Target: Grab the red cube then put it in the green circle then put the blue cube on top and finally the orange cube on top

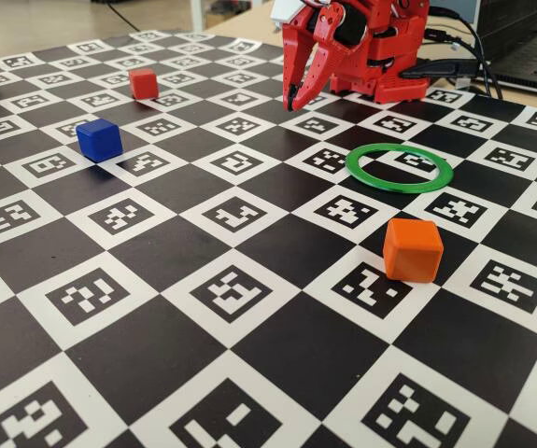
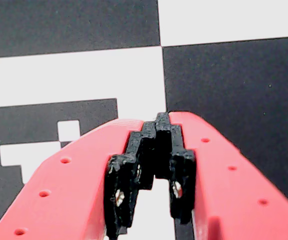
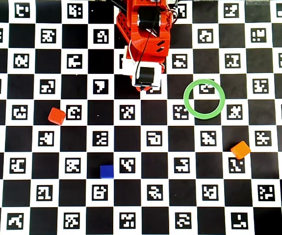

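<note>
- Tabletop [image 1: 249, 308] covered by a black-and-white checker mat, each white square printed with a coded marker.
- Red arm [image 3: 145, 29] folded low at the far edge in the fixed view; at the top centre in the overhead view.
- Gripper [image 1: 294, 101] points down, tips just above the mat. In the wrist view the gripper [image 2: 156, 122] has its black-lined fingers pressed together at the tips, nothing between them. Closed and empty.
- Red cube [image 3: 56, 116] sits on the mat, left of the arm in the overhead view, well apart from the gripper. In the fixed view the red cube [image 1: 143, 82] is far back on the left.
- Blue cube [image 1: 98, 139] stands nearer the camera than the red one, left side; in the overhead view the blue cube [image 3: 106, 171] lies below and right of the red cube.
- Green circle [image 3: 204, 99] flat on the mat, right of the arm in the overhead view; only mat inside the ring. Fixed view: green circle [image 1: 399, 167] to the right of the gripper.
- Orange cube [image 1: 412, 248] in front of the ring in the fixed view, near it but not touching. Overhead: orange cube [image 3: 240, 149] below and right of the ring.
- All three cubes rest singly, none stacked.
</note>
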`<state>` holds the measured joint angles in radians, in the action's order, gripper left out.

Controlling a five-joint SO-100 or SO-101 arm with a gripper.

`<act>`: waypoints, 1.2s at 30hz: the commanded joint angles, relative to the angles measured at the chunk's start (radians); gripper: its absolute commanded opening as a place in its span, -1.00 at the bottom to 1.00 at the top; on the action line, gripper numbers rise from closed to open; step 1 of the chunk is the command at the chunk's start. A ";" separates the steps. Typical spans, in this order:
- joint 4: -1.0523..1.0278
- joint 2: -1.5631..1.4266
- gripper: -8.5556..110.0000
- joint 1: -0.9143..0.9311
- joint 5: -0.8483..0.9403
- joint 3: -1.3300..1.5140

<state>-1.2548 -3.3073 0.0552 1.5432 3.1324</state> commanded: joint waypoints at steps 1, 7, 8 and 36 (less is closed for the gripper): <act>-0.100 -0.051 -0.93 -0.008 0.005 0.055; -0.100 -0.051 -0.93 -0.005 0.005 0.055; -0.100 -0.051 -0.93 0.006 0.005 0.055; -0.118 0.802 -0.93 0.077 -0.551 -0.902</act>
<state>-1.3392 -2.6200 0.1043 1.0538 2.4774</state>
